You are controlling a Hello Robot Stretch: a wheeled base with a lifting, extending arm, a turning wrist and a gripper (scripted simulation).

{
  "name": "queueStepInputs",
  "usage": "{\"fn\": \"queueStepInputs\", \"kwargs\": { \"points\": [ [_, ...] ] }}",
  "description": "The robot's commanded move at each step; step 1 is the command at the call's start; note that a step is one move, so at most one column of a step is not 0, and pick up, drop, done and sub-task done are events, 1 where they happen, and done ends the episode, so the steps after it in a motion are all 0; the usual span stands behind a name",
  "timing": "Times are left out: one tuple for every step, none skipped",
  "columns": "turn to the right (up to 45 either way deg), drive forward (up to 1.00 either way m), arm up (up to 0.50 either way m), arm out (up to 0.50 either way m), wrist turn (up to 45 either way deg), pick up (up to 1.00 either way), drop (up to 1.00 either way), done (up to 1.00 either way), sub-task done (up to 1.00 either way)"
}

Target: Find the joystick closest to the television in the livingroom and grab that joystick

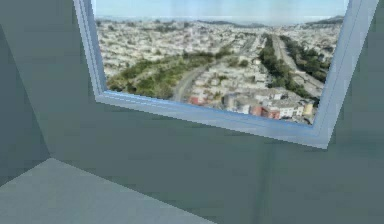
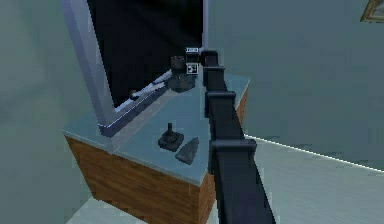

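A television [image 2: 140, 45] with a black screen and a grey frame stands on a wooden stand with a grey top [image 2: 120, 140]. On that top, near its front edge, sits a small dark joystick [image 2: 172, 134] with an upright stick. A dark wedge-shaped thing [image 2: 188, 152] lies just beside it. The arm's dark bar [image 2: 232, 150] rises over the stand's right end. The gripper [image 2: 152, 89] reaches left along the television's lower edge, farther out than the joystick. I cannot tell whether it holds anything.
Ahead in the forward view, a large window [image 1: 215, 55] with a city view fills a grey wall, with pale floor [image 1: 70, 195] below it. In the arm side view, pale floor [image 2: 330, 190] lies right of the stand and a grey wall [image 2: 300, 70] stands behind it.
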Motion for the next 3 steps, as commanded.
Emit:
{"fn": "queueStepInputs", "kwargs": {
  "points": [
    [0.0,0.0,0.0,0.0,30.0,0.0,0.0,0.0,0.0],
    [0.0,0.0,-0.3,0.0,0.0,0.0,0.0,0.0,0.0],
    [0.0,0.0,0.0,0.0,0.0,1.0,0.0,0.0,0.0]
  ]
}}
